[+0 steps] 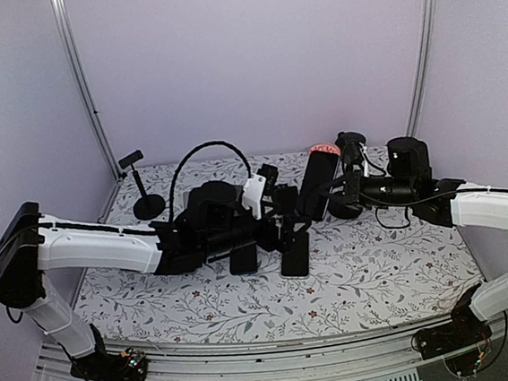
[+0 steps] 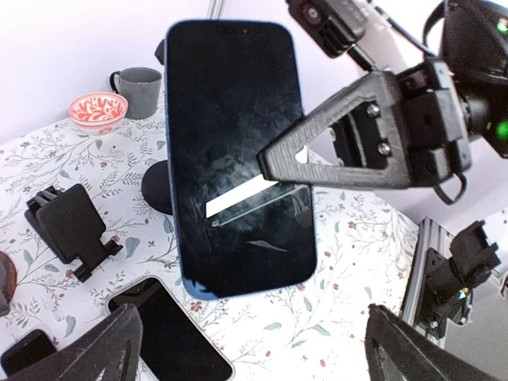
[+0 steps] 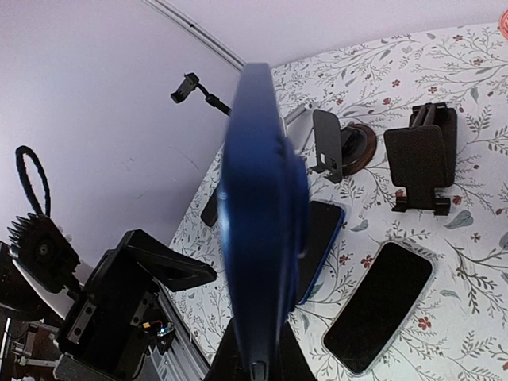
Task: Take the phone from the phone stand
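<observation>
A blue phone with a dark screen is held upright in the air, clear of the table. My right gripper is shut on it; the phone shows edge-on in the right wrist view. In the top view the phone is right of table centre, towards the back, in my right gripper. A black folding phone stand stands empty on the table; it also shows in the right wrist view. My left gripper is open and empty, just below and in front of the phone, not touching it.
Two other phones lie flat on the floral cloth below. A second stand with a brown round base is beside them. A red patterned bowl and a grey mug are at the back. A tall clamp stand is at back left.
</observation>
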Available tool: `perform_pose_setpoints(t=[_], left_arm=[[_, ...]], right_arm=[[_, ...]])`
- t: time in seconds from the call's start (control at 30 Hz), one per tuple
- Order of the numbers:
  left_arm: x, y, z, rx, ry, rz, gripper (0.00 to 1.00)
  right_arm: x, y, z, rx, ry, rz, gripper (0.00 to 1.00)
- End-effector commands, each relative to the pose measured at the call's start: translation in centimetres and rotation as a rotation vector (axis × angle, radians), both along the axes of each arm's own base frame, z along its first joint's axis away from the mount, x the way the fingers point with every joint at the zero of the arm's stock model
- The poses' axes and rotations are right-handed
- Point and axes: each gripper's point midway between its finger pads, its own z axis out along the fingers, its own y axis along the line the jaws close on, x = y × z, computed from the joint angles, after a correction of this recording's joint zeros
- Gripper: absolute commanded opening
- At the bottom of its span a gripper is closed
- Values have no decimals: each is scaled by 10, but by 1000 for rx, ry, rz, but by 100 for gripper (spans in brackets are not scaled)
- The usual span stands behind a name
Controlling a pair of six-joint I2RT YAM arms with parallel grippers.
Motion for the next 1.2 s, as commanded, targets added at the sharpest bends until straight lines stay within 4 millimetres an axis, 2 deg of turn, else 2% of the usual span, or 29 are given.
perform_pose_setpoints(t=[0.0,0.17,0.27,0.47,0.67,0.97,1.17], left_arm=[[-19,7,14,-55,-26,-72,99],[-24,24,6,-54,-25,-66,99],[-25,30,9,-61,-32,-63,99],[-24,35,14,-69,-48,-58,99],[-22,43,12,-75,-45,-45,99],[-17,62,12,-98,-39,-19,99],[-14,72,14,-117,-37,-8,99]], right_arm=[[-12,-13,17,-10,-2,42,0],[-34,-39,-24,-86,141,77,0],[-46,-51,-48,-121,218,94,0],[-52,-63,-81,-179,329,117,0],[-38,-72,-101,-208,406,125,0],[-16,-73,-135,-252,504,165,1],[-10,-78,-157,-241,558,195,2]])
